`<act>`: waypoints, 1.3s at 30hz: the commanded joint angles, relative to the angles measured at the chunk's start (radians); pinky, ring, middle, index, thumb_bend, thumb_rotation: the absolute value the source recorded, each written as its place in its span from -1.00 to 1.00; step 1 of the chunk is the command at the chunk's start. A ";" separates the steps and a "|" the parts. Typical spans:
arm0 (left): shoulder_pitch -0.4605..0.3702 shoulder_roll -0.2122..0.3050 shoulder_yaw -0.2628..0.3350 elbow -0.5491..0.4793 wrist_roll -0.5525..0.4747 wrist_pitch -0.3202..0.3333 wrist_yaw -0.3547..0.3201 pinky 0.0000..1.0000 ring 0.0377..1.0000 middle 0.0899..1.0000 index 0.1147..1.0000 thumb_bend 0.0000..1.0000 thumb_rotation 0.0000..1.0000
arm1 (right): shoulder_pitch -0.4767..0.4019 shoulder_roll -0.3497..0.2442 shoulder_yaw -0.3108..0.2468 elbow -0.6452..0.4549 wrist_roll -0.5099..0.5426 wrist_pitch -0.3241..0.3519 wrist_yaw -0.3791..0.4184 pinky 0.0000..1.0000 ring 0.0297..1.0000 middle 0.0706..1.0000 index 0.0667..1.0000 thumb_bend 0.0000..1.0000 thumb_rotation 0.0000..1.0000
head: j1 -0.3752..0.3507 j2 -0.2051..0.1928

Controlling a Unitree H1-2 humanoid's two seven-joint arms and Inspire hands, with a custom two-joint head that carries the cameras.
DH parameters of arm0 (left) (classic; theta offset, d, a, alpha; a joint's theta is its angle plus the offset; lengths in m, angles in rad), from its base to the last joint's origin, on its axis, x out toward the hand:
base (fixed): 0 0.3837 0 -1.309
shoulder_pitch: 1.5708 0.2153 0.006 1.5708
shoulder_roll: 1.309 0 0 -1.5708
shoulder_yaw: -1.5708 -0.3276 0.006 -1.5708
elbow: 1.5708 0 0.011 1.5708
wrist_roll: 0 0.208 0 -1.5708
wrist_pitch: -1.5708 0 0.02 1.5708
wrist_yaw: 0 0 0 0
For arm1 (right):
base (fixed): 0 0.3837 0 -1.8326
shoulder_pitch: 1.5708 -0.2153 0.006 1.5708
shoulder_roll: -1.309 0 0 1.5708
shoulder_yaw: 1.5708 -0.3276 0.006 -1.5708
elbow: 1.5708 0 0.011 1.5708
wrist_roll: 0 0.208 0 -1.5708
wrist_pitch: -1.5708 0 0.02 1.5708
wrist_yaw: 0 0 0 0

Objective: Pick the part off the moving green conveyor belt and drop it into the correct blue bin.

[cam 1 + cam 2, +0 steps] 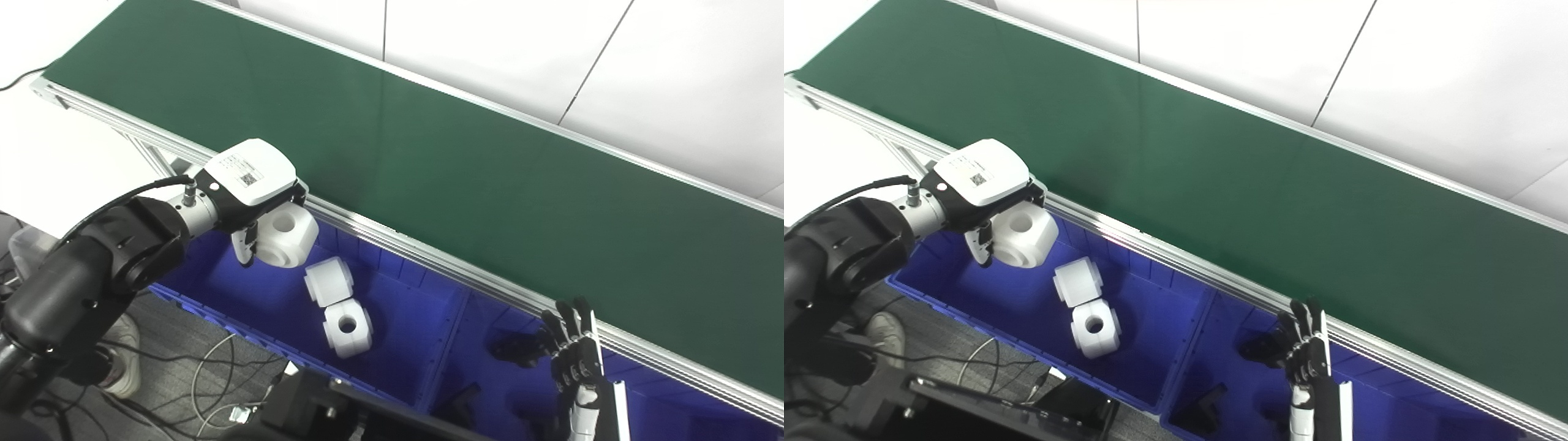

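My left hand (pixel 251 190) is shut on a white blocky part with a round hole (pixel 286 234), holding it above the left blue bin (pixel 404 361) just below the conveyor's near rail. Two more white parts (pixel 329 281) (pixel 347 328) lie on that bin's floor. The green conveyor belt (pixel 429 159) carries nothing in view. My right hand (pixel 572 346) hovers open with fingers spread over the right blue bin (pixel 1213 367), near a black part (pixel 514 348) in it.
The belt's aluminium rail (pixel 429 251) runs along the bins' far side. Another dark part (pixel 1206 401) lies in the right bin. Cables (pixel 214 380) and a black unit (pixel 343 410) sit on the floor in front of the bins.
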 commanded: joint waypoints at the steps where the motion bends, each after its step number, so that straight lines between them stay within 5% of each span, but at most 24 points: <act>1: -0.006 0.022 0.015 -0.020 0.000 0.016 -0.011 -0.49 -0.36 -0.22 -0.06 -0.01 -1.00 | 0.011 0.000 0.000 -0.036 0.010 0.001 0.012 0.75 0.82 0.88 0.99 0.64 0.92 | 0.001 0.001; 5: -0.012 0.037 0.021 -0.033 0.020 0.032 -0.092 -0.45 -0.26 -0.09 -0.15 0.01 -1.00 | 0.012 0.000 -0.001 -0.045 0.012 0.010 0.013 0.74 0.81 0.88 0.98 0.67 0.92 | 0.008 0.004; 7: -0.019 0.048 0.022 -0.034 0.026 0.035 -0.130 -0.20 -0.05 -0.10 -0.14 0.03 -1.00 | 0.012 -0.001 -0.002 -0.047 0.012 0.014 0.014 0.74 0.81 0.88 0.99 0.67 0.92 | 0.008 0.004; 8: -0.023 0.055 0.022 -0.036 0.028 0.037 -0.157 -0.06 0.09 0.08 -0.14 0.03 -0.92 | 0.012 -0.001 -0.002 -0.047 0.010 0.014 0.014 0.74 0.81 0.88 0.99 0.67 0.92 | 0.008 0.004; 11: -0.041 0.072 0.020 -0.059 0.019 0.061 -0.269 0.28 0.50 0.51 0.43 0.86 0.24 | 0.013 -0.001 0.000 -0.049 0.008 0.018 0.015 0.75 0.81 0.89 0.99 0.67 0.93 | 0.005 0.003; 13: -0.048 0.079 0.023 -0.071 0.005 0.068 -0.308 0.33 0.59 0.63 0.57 0.98 0.47 | 0.015 0.000 0.002 -0.053 0.006 0.023 0.015 0.74 0.80 0.89 1.00 0.66 0.93 | 0.005 0.003; 19: -0.060 0.089 0.028 -0.091 -0.034 0.074 -0.354 0.40 0.66 0.73 0.69 1.00 0.61 | 0.010 0.000 0.002 -0.040 0.010 0.013 0.017 0.73 0.80 0.89 0.99 0.65 0.92 | -0.001 -0.001; 30: -0.057 0.061 0.053 -0.136 -0.099 0.068 -0.305 0.36 0.65 0.72 0.69 1.00 0.59 | 0.008 -0.001 0.003 -0.024 0.016 0.004 0.021 0.75 0.81 0.89 1.00 0.61 0.89 | -0.015 -0.018; 36: -0.027 -0.027 0.125 -0.244 -0.393 0.074 -0.153 0.23 0.54 0.67 0.69 1.00 0.61 | 0.011 0.009 0.005 -0.010 -0.001 -0.003 0.018 0.73 0.79 0.88 0.99 0.64 0.89 | -0.088 -0.024; 39: -0.013 -0.131 0.156 -0.356 -0.811 0.324 -0.150 0.34 0.67 0.79 0.76 1.00 0.52 | 0.015 0.021 0.014 -0.003 -0.030 -0.012 0.010 0.69 0.77 0.87 0.98 0.64 0.92 | -0.179 -0.028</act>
